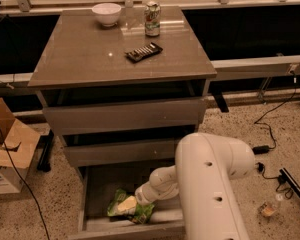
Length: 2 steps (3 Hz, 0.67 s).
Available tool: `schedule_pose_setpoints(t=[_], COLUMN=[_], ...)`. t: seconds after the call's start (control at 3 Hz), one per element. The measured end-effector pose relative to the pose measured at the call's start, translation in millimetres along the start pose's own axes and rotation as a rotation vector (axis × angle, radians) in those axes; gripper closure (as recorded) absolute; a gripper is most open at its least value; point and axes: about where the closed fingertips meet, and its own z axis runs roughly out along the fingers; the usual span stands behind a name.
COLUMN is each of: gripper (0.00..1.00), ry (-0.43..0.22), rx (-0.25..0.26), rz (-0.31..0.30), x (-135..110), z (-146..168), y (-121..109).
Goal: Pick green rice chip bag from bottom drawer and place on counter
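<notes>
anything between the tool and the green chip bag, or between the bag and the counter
Nothing visible separates the tool from the green rice chip bag in the bottom drawer. Going up, it must pass two upper drawer fronts; the counter holds a snack bar, can and bowl.

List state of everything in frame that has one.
bottom drawer, pulled open
green rice chip bag, crumpled, lying in the bottom drawer
gripper, down in the drawer at the bag
can, upright on the counter
bowl, upright on the counter
snack bar, flat on the counter
</notes>
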Motion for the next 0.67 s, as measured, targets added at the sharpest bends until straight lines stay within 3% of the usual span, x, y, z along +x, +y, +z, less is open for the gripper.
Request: schedule_pose_setpoints(t=[0.67], gripper=[0.0], ry=[-0.007], rx=[0.084], rz=[0.057], x=[22.7], z=[61.4], y=[-34.8])
